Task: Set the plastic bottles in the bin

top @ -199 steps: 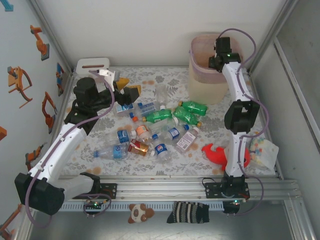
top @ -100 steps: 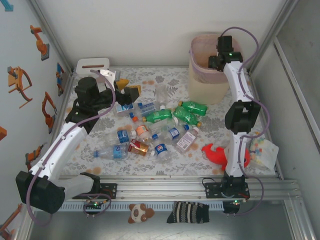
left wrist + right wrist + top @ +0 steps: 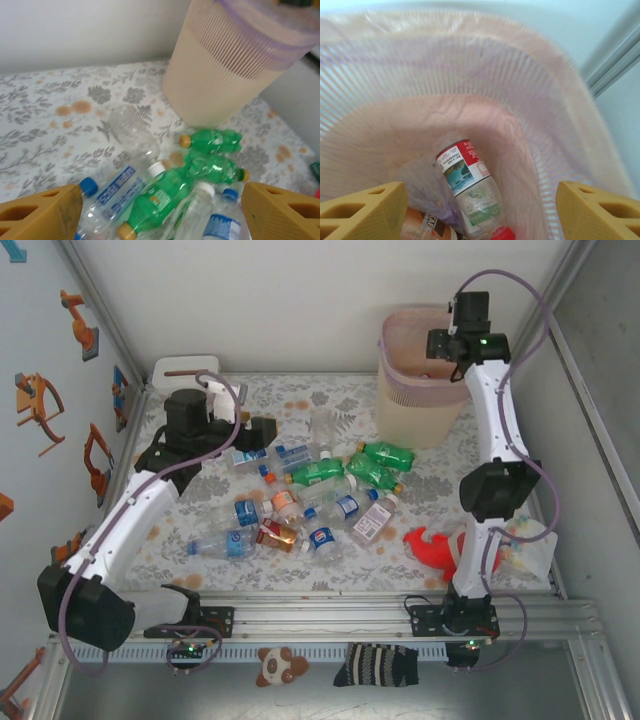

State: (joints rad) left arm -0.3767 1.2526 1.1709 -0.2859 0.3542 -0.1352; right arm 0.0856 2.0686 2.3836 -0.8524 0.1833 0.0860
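Plastic bottles (image 3: 320, 495) mostly lie loose on the floral cloth, heaped to the left of the bin (image 3: 415, 420) and nearer you. You have at least a dozen to clear, so judge the job barely begun. Inside the bin you can see a red-labelled bottle (image 3: 465, 172) and part of another beside it.

Your right gripper (image 3: 480, 190) hangs above the bin's mouth, fingers apart and empty. Your left gripper (image 3: 160, 200) hovers over the side of the heap farthest from the bin, fingers spread with nothing between them.

Room is tight behind the bin, where the wall and frame post crowd it. The green bottles (image 3: 385, 455) lie just beside its base, and the red plush shark (image 3: 430, 545) sits on its near side.
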